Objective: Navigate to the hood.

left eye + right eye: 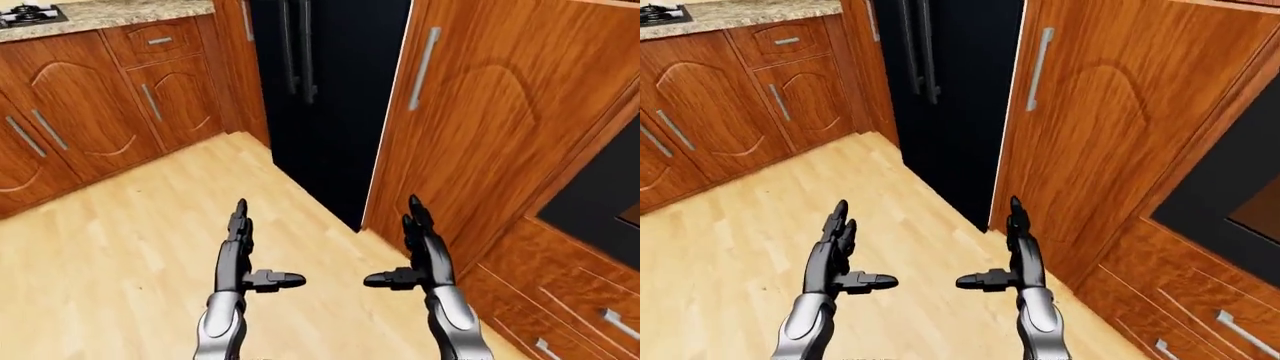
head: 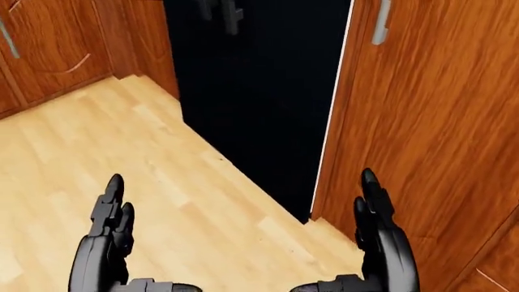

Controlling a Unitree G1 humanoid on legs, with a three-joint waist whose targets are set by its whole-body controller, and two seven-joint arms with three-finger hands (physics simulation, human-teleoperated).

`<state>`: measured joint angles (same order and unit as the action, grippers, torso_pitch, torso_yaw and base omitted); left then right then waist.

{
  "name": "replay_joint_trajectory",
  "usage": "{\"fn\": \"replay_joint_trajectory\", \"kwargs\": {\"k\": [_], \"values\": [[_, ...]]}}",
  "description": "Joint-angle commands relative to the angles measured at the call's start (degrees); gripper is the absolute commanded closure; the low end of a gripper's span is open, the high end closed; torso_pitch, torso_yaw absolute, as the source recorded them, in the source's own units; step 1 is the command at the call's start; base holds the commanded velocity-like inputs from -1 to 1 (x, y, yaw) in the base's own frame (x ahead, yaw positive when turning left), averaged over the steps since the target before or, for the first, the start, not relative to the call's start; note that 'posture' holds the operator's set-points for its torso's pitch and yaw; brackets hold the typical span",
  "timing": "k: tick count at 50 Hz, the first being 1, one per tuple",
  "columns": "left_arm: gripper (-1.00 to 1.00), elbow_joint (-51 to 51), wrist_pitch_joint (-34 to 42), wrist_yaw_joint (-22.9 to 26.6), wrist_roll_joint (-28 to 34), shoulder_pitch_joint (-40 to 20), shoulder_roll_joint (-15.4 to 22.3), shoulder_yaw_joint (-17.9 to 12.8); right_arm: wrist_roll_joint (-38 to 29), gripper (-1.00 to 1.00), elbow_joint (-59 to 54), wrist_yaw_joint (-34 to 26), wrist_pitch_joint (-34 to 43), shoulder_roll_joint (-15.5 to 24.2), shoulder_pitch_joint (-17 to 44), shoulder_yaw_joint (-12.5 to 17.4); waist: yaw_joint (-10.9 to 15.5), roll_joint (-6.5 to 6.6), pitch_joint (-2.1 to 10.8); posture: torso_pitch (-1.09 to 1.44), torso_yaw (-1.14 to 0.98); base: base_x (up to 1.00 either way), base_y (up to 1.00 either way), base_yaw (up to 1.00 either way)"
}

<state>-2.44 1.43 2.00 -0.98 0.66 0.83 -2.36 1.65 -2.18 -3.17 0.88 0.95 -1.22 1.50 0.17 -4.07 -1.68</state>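
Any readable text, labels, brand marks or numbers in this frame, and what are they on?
None. No words, numbers or signs show on the black fridge, the wooden cabinet doors, the drawers, the dark oven panel or the stone countertop. The stove burner at the left-eye view's top left carries no legible marking.
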Motion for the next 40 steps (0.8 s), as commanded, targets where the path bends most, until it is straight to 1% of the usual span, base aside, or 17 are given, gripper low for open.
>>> {"fn": "replay_joint_trajectory", "kwargs": {"k": [1,3,5,8,12,15,16,17,18,21,26,28,29,30,32,34,40], "values": [[-1.0,2.16,-1.53,0.16,-0.1,-0.81,0.26,0.15,0.07,-1.0,1.87,0.11,-1.45,-0.05,0.77,0.29,-0.37,0.94,0.57,0.0,0.0,0.0,0.0,0.46],[-1.0,2.16,-1.53,0.16,-0.1,-0.81,0.26,0.15,0.07,-1.0,1.46,0.06,-1.69,-0.01,0.92,0.33,0.14,0.04,0.47,0.0,0.0,0.0,0.0,0.47],[-1.0,2.16,-1.53,0.16,-0.1,-0.81,0.26,0.15,0.06,-1.0,1.77,0.07,-1.54,-0.03,0.8,0.29,0.31,0.73,0.96,0.0,0.0,0.0,0.0,0.47],[-1.0,2.16,-1.53,0.16,-0.1,-0.81,0.26,0.15,0.08,-1.0,1.49,0.09,-1.63,-0.05,0.94,0.34,0.18,2.54,0.36,0.0,0.0,0.0,0.0,0.47],[-1.0,2.16,-1.53,0.16,-0.1,-0.81,0.26,0.15,0.14,-1.0,1.5,0.17,-1.53,-0.08,0.91,0.36,-0.15,5.78,0.26,0.0,0.0,0.0,0.0,0.47],[-1.0,2.16,-1.53,0.16,-0.1,-0.81,0.26,0.15,0.27,-1.0,1.32,0.16,-1.55,-0.07,0.93,0.42,0.17,9.98,1.02,0.0,0.0,0.0,0.0,0.47],[-1.0,2.16,-1.53,0.16,-0.1,-0.81,0.26,0.15,0.33,-1.0,1.52,0.12,-1.39,-0.06,0.84,0.42,0.74,7.56,0.71,0.0,0.0,0.0,0.0,0.48],[-1.0,2.16,-1.53,0.16,-0.1,-0.81,0.26,0.15,0.38,-1.0,1.81,0.27,-1.26,-0.07,0.79,0.51,0.49,8.23,1.03,0.0,0.0,0.0,0.0,0.46],[-1.0,2.16,-1.53,0.16,-0.1,-0.81,0.26,0.15,0.44,-1.0,2.33,0.38,-0.84,-0.1,0.64,0.52,1.13,7.79,1.13,0.0,0.0,0.0,0.0,0.47],[-1.0,2.16,-1.53,0.16,-0.1,-0.81,0.26,0.15,0.63,-1.0,1.3,0.27,-1.37,0.0,1.06,0.71,1.26,6.24,1.13,0.0,0.0,0.0,0.0,0.47],[-1.0,2.16,-1.53,0.16,-0.1,-0.81,0.26,0.15,0.5,-1.0,1.82,0.19,-1.15,0.04,0.86,0.51,0.7,3.03,0.3,0.0,0.0,0.0,0.0,0.47],[-1.0,2.16,-1.53,0.16,-0.1,-0.81,0.26,0.15,0.34,-1.0,2.52,0.13,-0.87,0.0,0.49,0.31,0.57,0.56,0.43,0.0,0.0,0.0,0.0,0.46],[-1.0,2.16,-1.53,0.16,-0.1,-0.81,0.26,0.15,0.35,-1.0,1.97,0.03,-1.17,0.04,0.7,0.38,0.34,-1.53,1.18,0.0,0.0,0.0,0.0,0.47],[-1.0,2.16,-1.53,0.16,-0.1,-0.81,0.26,0.15,0.32,-1.0,1.53,-0.02,-1.48,0.06,0.84,0.42,-0.25,0.71,0.83,0.0,0.0,0.0,0.0,0.46],[-1.0,2.16,-1.53,0.16,-0.1,-0.81,0.26,0.15,0.3,-1.0,1.67,-0.05,-1.45,0.04,0.74,0.4,0.04,0.28,0.4,0.0,0.0,0.0,0.0,0.45],[-1.0,2.16,-1.53,0.16,-0.1,-0.81,0.26,0.15,0.25,-1.0,1.4,-0.09,-1.65,0.04,0.85,0.41,0.19,0.84,0.99,0.0,0.0,0.0,0.0,0.43],[-1.0,2.16,-1.53,0.16,-0.1,-0.81,0.26,0.15,0.16,-1.0,2.18,-0.1,-1.23,-0.03,0.57,0.26,-0.08,4.72,0.21,0.0,0.0,0.0,0.0,0.43]]}}
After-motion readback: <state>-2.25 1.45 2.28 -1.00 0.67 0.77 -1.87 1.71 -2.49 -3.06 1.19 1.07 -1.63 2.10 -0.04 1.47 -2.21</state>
